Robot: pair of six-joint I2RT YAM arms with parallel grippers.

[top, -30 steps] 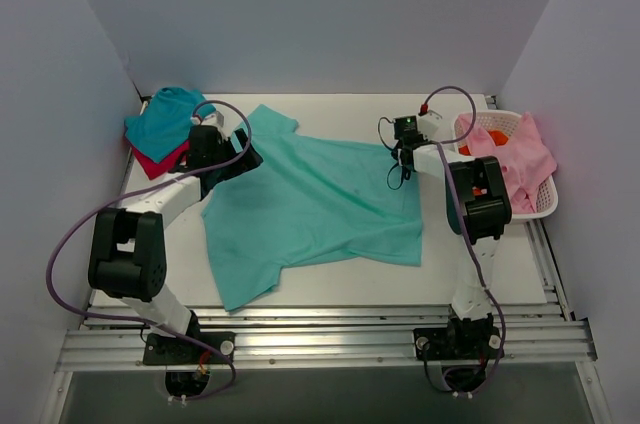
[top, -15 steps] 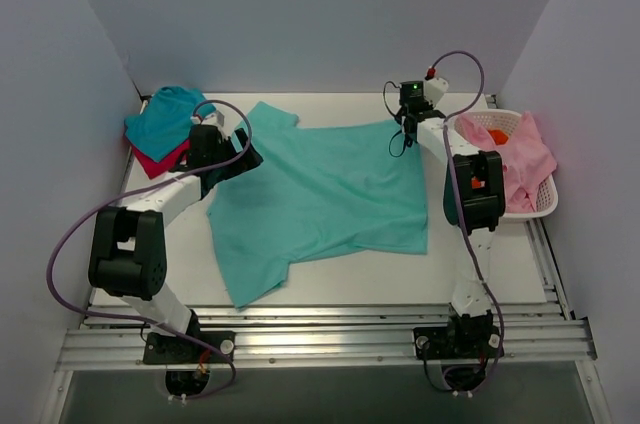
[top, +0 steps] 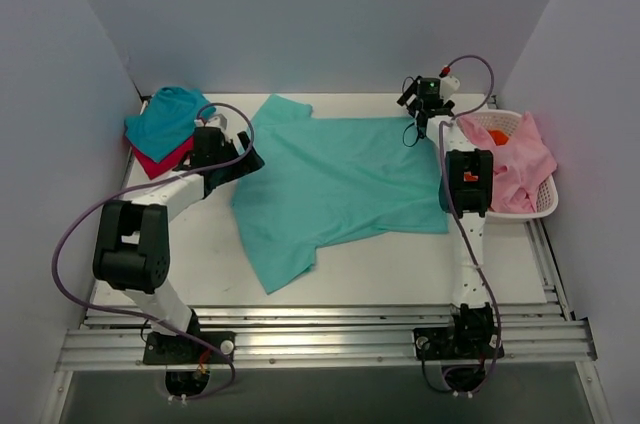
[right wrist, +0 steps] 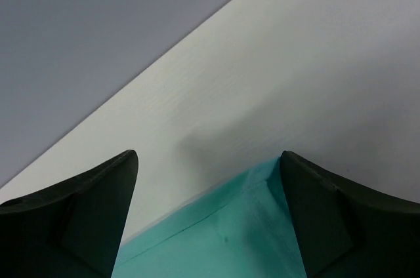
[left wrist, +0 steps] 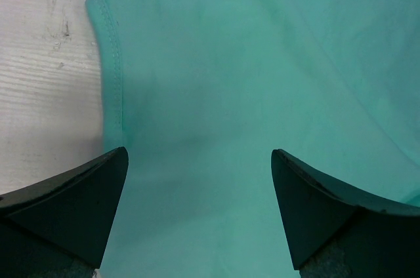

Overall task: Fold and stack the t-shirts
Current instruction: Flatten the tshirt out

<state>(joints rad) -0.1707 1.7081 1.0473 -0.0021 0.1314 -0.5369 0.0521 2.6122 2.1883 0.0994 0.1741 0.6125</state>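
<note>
The right claw [right wrist: 207, 157] stands spread, its two dark fingers [right wrist: 85, 193] well apart with nothing pinched between them. Just below the gap lies a corner of the mint-green t-shirt [right wrist: 223, 245], flat on the white table [right wrist: 295, 61]. Beyond the fingertips the table runs to the grey back wall [right wrist: 79, 29]. In the top view this claw [top: 428, 94] hangs over the shirt's far right corner. The cloth [top: 340, 179] spreads away from it toward the other arm and the near edge. On the claw's outer side sits a white basket [top: 540, 206] with pink cloth [top: 520, 159] draped in it.

The left claw [left wrist: 198, 152] is also spread wide and grips nothing. Mint cloth fills the space under and ahead of it. A stitched hem [left wrist: 111, 61] runs forward from its left finger, with bare table beyond. In the top view it [top: 240, 159] sits over the shirt's left edge near a sleeve. On its outer side a teal t-shirt [top: 165, 114] lies atop a magenta-red t-shirt [top: 155, 159].
</note>
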